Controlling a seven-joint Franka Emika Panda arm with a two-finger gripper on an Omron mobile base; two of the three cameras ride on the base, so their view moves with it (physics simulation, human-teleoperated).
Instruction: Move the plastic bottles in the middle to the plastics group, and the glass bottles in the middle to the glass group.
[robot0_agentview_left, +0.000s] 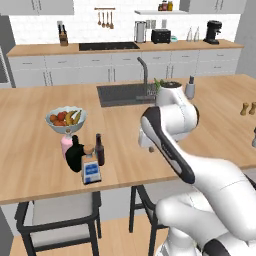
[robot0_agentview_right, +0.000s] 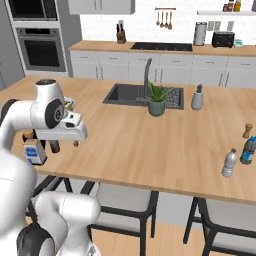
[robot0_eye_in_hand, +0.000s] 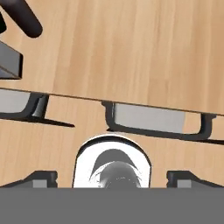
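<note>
The slim dark brown bottle (robot0_agentview_left: 99, 149) and the squarish clear bottle (robot0_agentview_left: 91, 168) with blue label and cork stand at the counter's near left, beside the squat black bottle (robot0_agentview_left: 75, 155) and the pink bottle (robot0_agentview_left: 66, 145). My gripper (robot0_agentview_left: 151, 148) hangs just above the counter to the right of them, apart from all. It is open, with nothing between its fingertips (robot0_eye_in_hand: 43, 177). In the right base view the gripper (robot0_agentview_right: 76, 143) is beside the brown bottle (robot0_agentview_right: 55, 146) and the blue-labelled bottle (robot0_agentview_right: 34, 151). The small clear water bottle (robot0_agentview_right: 229, 163) stands far right next to a blue bottle (robot0_agentview_right: 247, 150).
A fruit bowl (robot0_agentview_left: 66, 119) sits behind the bottles. The sink (robot0_agentview_left: 125, 93) with its tap, a potted plant (robot0_agentview_right: 157, 100) and a soap dispenser (robot0_agentview_right: 198, 97) are mid-counter. Shakers (robot0_agentview_left: 244, 108) stand at the right. Stools (robot0_agentview_left: 57, 212) sit under the near counter edge.
</note>
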